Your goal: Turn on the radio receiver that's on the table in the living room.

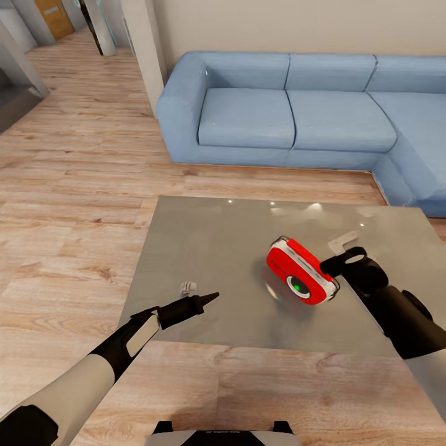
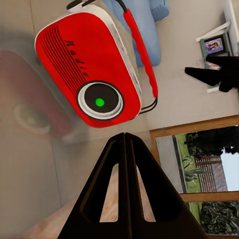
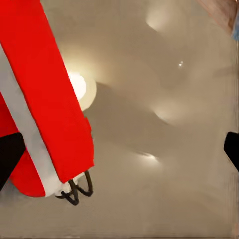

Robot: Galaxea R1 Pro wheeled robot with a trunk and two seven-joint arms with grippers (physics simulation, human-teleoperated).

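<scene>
From the head camera, the radio receiver [image 1: 301,271] stands upright at an angle on the glossy grey worktop [image 1: 204,260], right of its middle, with its dial and green centre light facing toward the robot. The left arm reaches forward from the lower left, forearm low over the near edge of the worktop, and its gripper [image 1: 207,300] points at the radio, well apart from it, fingers pressed together into one tip. The right arm comes in from the lower right; the right gripper [image 1: 347,255] sits just beside the radio's right end, and contact cannot be told. A blue sofa [image 1: 291,111] stands beyond the worktop on the wood plank floor [image 1: 74,186].

In the left wrist camera, the left gripper [image 2: 125,137] is clenched, its fingers meeting at a point aimed just under the radio's dial.

In the right wrist camera, the right gripper's fingertips [image 3: 9,152] stand spread wide at the picture's two edges, released, with the radio's red and white body [image 3: 45,94] next to one of them.
</scene>
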